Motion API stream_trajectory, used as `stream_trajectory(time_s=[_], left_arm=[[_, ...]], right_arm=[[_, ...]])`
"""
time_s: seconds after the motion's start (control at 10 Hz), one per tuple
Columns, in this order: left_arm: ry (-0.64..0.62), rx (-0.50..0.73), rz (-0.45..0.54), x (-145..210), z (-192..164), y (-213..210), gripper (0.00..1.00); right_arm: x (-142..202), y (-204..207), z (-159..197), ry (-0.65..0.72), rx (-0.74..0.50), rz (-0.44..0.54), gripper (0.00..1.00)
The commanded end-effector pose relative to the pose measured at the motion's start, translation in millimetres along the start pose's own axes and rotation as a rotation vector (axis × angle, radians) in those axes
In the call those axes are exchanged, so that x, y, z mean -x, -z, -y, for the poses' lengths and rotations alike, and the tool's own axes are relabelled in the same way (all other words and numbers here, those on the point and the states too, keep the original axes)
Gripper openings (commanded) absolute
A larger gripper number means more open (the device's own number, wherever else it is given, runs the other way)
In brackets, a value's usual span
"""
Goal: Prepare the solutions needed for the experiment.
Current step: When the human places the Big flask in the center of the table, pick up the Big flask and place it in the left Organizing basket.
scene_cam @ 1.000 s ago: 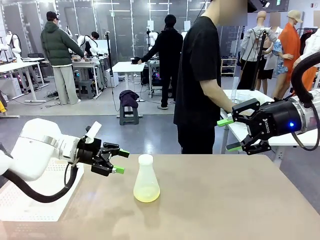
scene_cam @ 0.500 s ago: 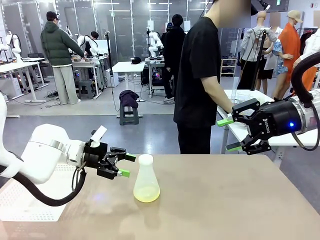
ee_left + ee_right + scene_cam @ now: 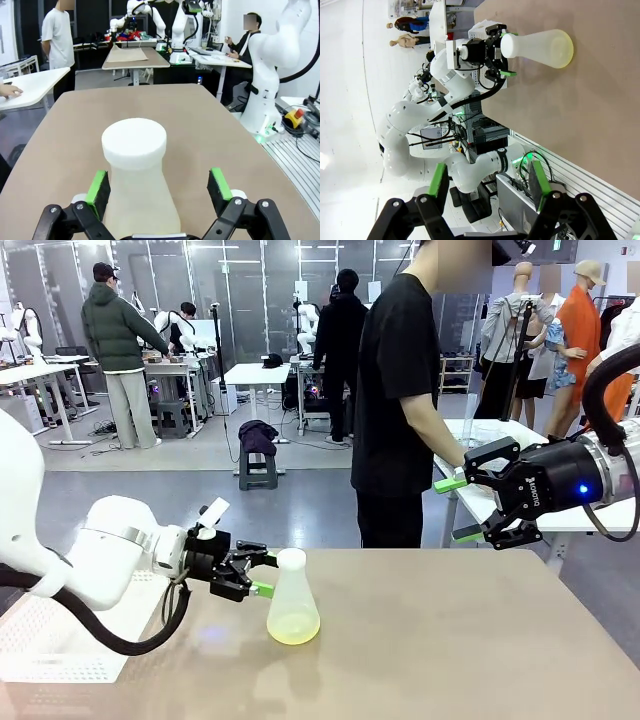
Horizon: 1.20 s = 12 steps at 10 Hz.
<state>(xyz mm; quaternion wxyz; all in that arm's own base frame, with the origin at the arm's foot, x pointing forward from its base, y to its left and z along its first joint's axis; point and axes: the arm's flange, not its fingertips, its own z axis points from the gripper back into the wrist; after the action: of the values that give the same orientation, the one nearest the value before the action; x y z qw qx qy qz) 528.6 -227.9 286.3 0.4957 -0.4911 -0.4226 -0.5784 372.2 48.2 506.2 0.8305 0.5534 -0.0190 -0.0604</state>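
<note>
A translucent white conical flask (image 3: 292, 598) stands upright near the middle of the tan table, with a shallow layer of pale yellow-green solution (image 3: 293, 630) at its bottom. My left gripper (image 3: 266, 572) is open, its green pads reaching the flask's neck from the left. In the left wrist view the flask (image 3: 136, 180) stands between the open fingers (image 3: 98, 187), apart from both pads. My right gripper (image 3: 459, 508) hangs open and empty above the table's far right. Its wrist view shows the flask (image 3: 538, 46) and the left gripper (image 3: 499, 51) sideways, far off.
A person in a black shirt (image 3: 400, 400) stands at the table's far edge, hands at a white side table (image 3: 500, 495). The tan tabletop (image 3: 450, 640) stretches bare to the right of the flask.
My left gripper has moved rightward toward the flask, from a little left of it to its open fingertips just reaching the neck. The right arm and the flask have stayed still.
</note>
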Motion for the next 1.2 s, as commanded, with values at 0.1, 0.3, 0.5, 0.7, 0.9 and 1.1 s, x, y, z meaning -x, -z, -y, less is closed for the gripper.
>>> stream_trajectory(time_s=[0.1, 0.3, 0.5, 0.7, 0.9, 1.1], left_arm=[[-0.045, 0.065, 0.066, -1, -19, 14, 1.00], [-0.049, 0.099, 0.065, 1, -24, 23, 1.00], [-0.057, 0.130, 0.058, 5, -27, 30, 1.00], [-0.054, 0.140, 0.056, 9, -28, 36, 1.00], [-0.060, 0.156, 0.067, 13, -31, 42, 1.00], [-0.066, 0.151, 0.095, 16, -32, 44, 1.00]], right_arm=[[0, 0, -1, -0.006, -0.010, -0.003, 0.81], [0, 0, -1, -0.006, -0.010, -0.003, 0.81], [0, 0, -1, -0.006, -0.010, -0.003, 0.81], [0, 0, -1, -0.006, -0.010, -0.003, 0.81], [0, 0, -1, -0.006, -0.010, -0.003, 0.81], [0, 0, -1, -0.006, -0.010, -0.003, 0.81]])
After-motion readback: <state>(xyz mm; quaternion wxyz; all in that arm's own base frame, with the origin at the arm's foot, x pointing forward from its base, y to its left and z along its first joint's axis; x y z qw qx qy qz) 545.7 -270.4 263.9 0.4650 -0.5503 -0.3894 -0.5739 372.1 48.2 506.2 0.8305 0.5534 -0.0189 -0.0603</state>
